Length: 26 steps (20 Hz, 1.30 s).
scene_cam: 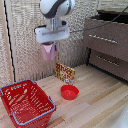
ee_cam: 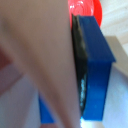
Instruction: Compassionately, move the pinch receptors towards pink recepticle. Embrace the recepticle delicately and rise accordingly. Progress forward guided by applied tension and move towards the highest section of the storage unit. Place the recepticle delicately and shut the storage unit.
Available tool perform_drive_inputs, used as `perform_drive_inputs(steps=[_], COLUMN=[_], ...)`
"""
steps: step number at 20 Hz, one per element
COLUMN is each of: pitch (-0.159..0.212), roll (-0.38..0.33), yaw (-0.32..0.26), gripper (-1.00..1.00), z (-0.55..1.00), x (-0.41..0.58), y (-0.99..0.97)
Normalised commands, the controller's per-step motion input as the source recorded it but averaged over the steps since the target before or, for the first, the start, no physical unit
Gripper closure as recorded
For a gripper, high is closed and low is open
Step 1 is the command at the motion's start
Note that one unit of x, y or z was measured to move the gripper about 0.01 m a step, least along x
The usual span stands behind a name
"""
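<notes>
The pink recepticle (scene_cam: 48,51) hangs in mid-air, held well above the wooden floor. My pinch receptors (scene_cam: 50,47) are shut on it beneath the white arm (scene_cam: 54,15). In the wrist view the pale pink cup wall (ee_cam: 40,60) fills most of the picture, pressed against a blue fingertip (ee_cam: 95,60) with its dark pad. The storage unit (scene_cam: 107,42) stands at the exterior view's right. The highest section of the storage unit (scene_cam: 105,26) is pulled open, its dark interior showing above the grey-brown front and silver bar handle. The cup is to the left of the open drawer, lower than it.
A shallow red bowl (scene_cam: 69,92) (ee_cam: 85,10) lies on the floor below and right of the cup. A red wire basket (scene_cam: 27,102) sits at the front left. A small patterned box (scene_cam: 65,72) stands against the wall behind the bowl.
</notes>
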Motion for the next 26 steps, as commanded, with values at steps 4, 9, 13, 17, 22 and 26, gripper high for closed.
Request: perform_drive_inputs(steps=[4,9,13,17,22,26], pitch=[0.000,0.000,0.000,0.004,0.022,0.033], roll=[-0.050,-0.067,-0.084,-0.087,-0.048,-0.014], yaw=[-0.052,-0.034,-0.055,-0.072,-0.090,-0.131], gripper=[1.00,1.00,1.00,1.00,1.00,1.00], z=[0.95,0.93,0.93,0.85,0.75,0.72], x=[0.116,0.187,0.184,0.199,0.176,0.149], y=[-0.40,-0.33,-0.30,-0.36,-0.49,-0.51])
